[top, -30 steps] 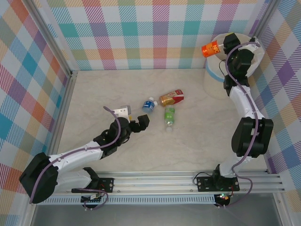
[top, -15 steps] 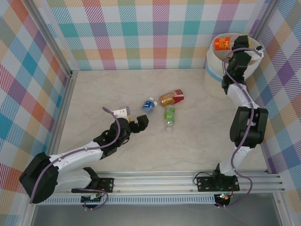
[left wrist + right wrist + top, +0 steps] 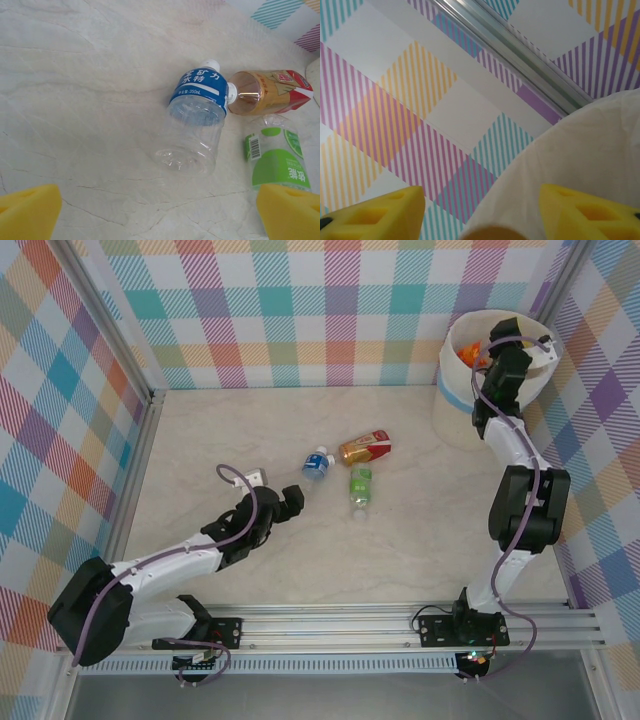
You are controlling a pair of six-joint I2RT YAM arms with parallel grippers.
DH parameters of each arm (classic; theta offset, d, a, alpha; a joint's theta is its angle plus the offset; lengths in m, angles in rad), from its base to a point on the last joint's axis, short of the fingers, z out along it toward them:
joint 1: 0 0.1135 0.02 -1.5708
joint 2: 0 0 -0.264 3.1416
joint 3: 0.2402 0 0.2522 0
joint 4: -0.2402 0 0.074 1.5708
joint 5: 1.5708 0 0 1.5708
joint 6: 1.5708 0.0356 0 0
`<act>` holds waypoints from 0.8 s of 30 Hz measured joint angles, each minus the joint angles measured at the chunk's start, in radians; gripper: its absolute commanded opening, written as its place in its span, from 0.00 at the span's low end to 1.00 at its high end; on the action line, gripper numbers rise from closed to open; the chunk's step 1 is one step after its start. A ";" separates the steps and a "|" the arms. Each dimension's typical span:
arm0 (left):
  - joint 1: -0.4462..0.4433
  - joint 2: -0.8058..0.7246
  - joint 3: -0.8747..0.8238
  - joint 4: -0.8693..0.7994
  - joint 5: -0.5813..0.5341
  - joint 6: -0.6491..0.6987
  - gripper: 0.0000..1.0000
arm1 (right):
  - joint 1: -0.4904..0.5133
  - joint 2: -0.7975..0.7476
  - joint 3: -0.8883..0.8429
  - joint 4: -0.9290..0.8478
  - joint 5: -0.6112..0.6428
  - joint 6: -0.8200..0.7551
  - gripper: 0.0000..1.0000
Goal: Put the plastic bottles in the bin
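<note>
Noting your left gripper (image 3: 296,498): jaws wide apart and empty, well left of the bin (image 3: 452,382). Beyond it, three plastic bottles lie on the table (image 3: 420,540), left of the bin: blue-labelled bottle (image 3: 318,464), green-labelled bottle (image 3: 360,485), brown bottle (image 3: 364,448). Your right gripper (image 3: 482,212) hangs over the bin, jaws apart, gripping nothing. An orange bottle (image 3: 470,354) lies inside the bin.
</note>
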 measured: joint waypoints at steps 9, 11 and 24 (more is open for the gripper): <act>0.038 0.029 0.017 -0.027 0.005 -0.026 1.00 | 0.002 -0.116 0.024 -0.226 -0.019 -0.105 0.91; 0.042 0.032 0.018 -0.028 0.011 -0.030 1.00 | 0.008 -0.157 0.024 -0.286 -0.040 -0.120 0.93; 0.065 0.079 0.030 -0.025 0.048 -0.061 1.00 | 0.155 -0.474 -0.161 -0.493 -0.245 -0.319 0.99</act>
